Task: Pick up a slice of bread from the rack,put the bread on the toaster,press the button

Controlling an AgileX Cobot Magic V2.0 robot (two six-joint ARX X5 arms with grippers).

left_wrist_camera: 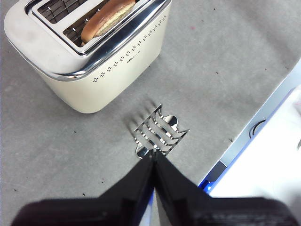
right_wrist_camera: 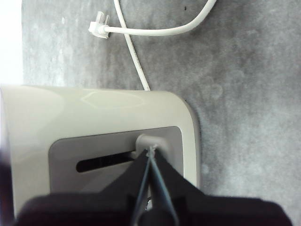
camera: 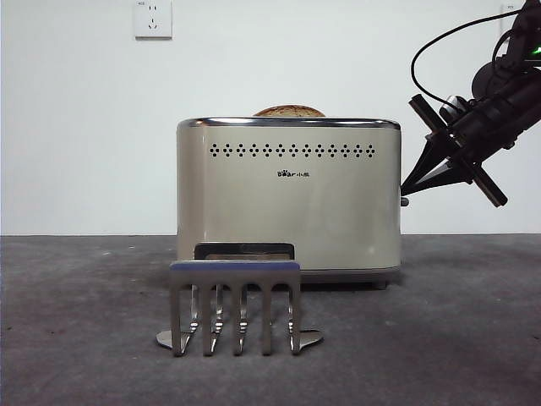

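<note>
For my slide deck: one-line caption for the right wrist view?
Shut right end effector touching the grey button on the toaster side wall, unplugged cord behind.

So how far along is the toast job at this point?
Done: the bread sits in a slot of the toaster, and the rack holds nothing. In hand: the right gripper, jaws together, has its tips at the grey button on the toaster's side wall. Left: whether the button is already pressed down is unclear. The left gripper hangs shut above the rack.
</note>
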